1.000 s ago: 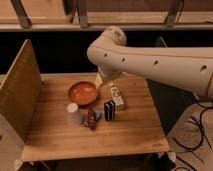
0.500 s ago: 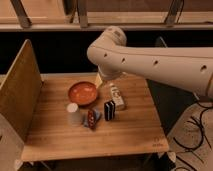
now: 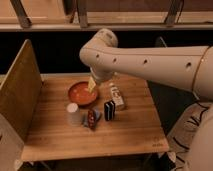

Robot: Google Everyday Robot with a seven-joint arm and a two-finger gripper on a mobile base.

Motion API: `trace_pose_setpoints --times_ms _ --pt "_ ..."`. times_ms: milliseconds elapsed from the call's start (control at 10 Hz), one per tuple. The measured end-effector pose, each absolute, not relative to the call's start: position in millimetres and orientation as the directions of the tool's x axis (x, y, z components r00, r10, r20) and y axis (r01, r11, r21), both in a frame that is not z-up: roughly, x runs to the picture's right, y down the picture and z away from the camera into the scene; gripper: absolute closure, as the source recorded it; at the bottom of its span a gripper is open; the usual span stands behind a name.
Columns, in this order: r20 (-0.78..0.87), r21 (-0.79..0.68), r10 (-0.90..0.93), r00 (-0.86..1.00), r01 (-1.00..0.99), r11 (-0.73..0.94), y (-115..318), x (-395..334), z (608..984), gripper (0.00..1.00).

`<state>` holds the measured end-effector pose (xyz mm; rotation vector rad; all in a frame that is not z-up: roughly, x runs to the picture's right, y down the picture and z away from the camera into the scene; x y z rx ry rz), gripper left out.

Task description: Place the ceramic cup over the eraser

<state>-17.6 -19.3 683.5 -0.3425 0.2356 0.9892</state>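
Warm dimmish overhead light, table top point(image 3: 130, 127) evenly lit, far background near black, pale arm point(image 3: 150, 60) brightest, gripper point(image 3: 92, 84) glowing yellowish over the orange bowl point(image 3: 77, 95) right rim, shadows soft

A matt wooden worktop point(image 3: 130, 125) is seen, and a smooth white ceramic cup point(image 3: 73, 114) is set on it. The gripper point(image 3: 92, 84) is held above the smooth orange bowl point(image 3: 77, 95).
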Motion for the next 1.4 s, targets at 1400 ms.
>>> trace_pose_setpoints --times_ms 1400 --pt "-0.214 -0.501 0.522 0.826 -0.551 0.667 41.3 -162.0 722.6 0.2"
